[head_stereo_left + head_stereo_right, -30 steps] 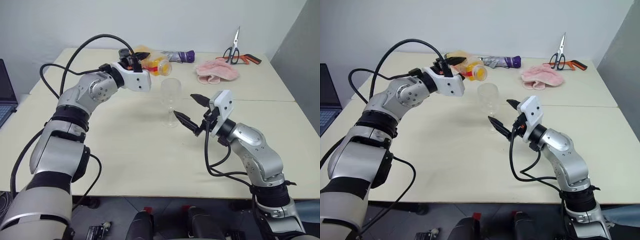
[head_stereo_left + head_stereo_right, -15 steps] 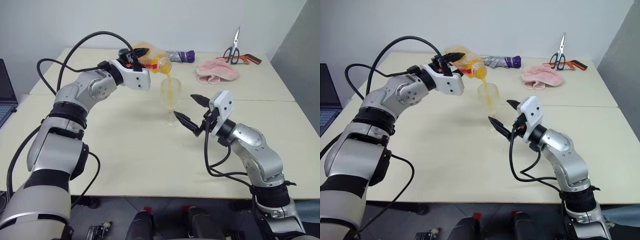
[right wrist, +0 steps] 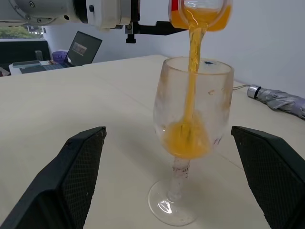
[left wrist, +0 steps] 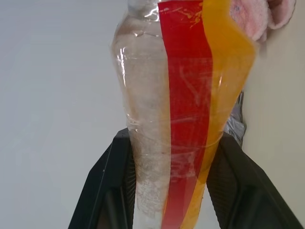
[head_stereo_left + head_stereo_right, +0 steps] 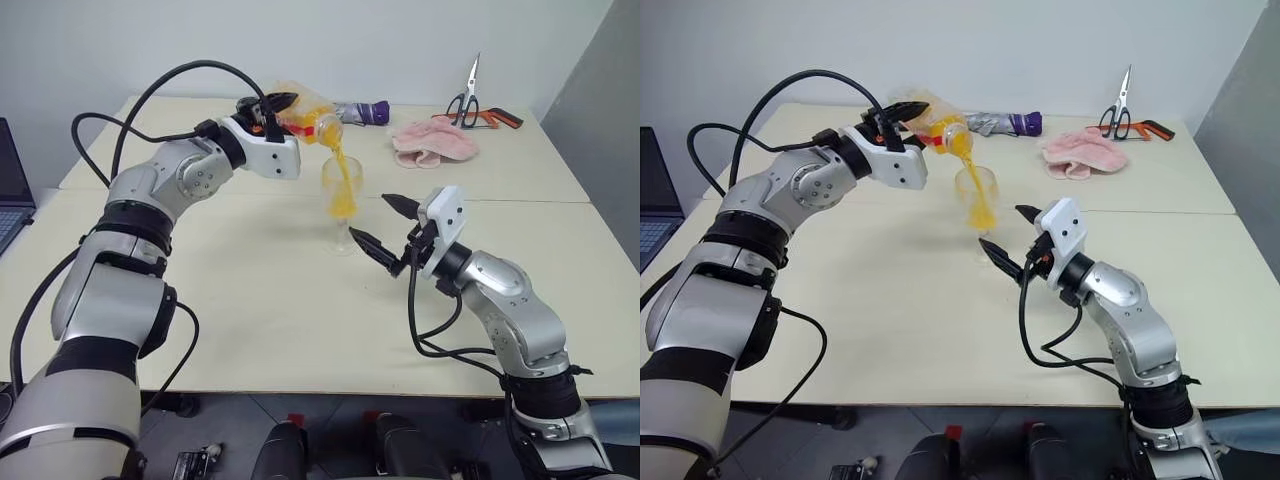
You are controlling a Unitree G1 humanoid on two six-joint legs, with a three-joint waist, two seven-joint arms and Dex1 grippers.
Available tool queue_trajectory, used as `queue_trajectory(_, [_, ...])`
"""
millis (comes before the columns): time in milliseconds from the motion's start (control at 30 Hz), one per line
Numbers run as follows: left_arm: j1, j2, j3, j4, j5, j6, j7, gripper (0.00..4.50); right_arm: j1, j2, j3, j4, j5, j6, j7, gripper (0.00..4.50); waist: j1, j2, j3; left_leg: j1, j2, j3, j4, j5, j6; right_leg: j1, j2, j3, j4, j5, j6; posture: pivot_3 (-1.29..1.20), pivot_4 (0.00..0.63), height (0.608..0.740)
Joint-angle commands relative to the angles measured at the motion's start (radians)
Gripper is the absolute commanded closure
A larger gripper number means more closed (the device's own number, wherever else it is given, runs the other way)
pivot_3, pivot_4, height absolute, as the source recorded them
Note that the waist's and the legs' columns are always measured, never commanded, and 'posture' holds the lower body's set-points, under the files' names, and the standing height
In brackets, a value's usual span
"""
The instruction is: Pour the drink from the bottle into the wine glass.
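my left gripper (image 5: 268,108) is clenched on the light, pliable bottle (image 5: 303,116), tilted at twelve o'clock above the fragile, tip-prone wine glass (image 5: 342,200) on the tabletop (image 5: 250,300), pouring drink (image 3: 190,138); my right gripper (image 5: 385,225) stands released beside its stem.

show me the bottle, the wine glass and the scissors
bottle (image 4: 186,95), left wrist view, on its red stripe
wine glass (image 3: 173,220), right wrist view, on its round foot
scissors (image 5: 463,103), left eye view, on the handles
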Motion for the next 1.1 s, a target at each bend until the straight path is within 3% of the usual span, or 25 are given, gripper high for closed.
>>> queue_trajectory(33, [-0.057, 0.02, 0.006, -0.004, -0.004, -0.009, 0.032, 2.83, 0.011, 0.018, -0.025, -0.031, 0.025, -0.055, 0.003, 0.0, 0.0, 0.0, 0.0, 0.0, 0.0, 0.0, 0.0, 0.0, 0.0, 0.0, 0.0, 0.0, 0.0, 0.0, 0.0, 0.0, 0.15, 0.74])
queue_trajectory(1100, [-0.073, 0.027, -0.027, 0.014, 0.025, -0.008, 0.084, 2.83, 0.035, 0.01, -0.039, -0.045, 0.048, -0.07, 0.008, 0.0, 0.0, 0.0, 0.0, 0.0, 0.0, 0.0, 0.0, 0.0, 0.0, 0.0, 0.0, 0.0, 0.001, 0.0, 0.0, 0.0, 0.15, 0.74])
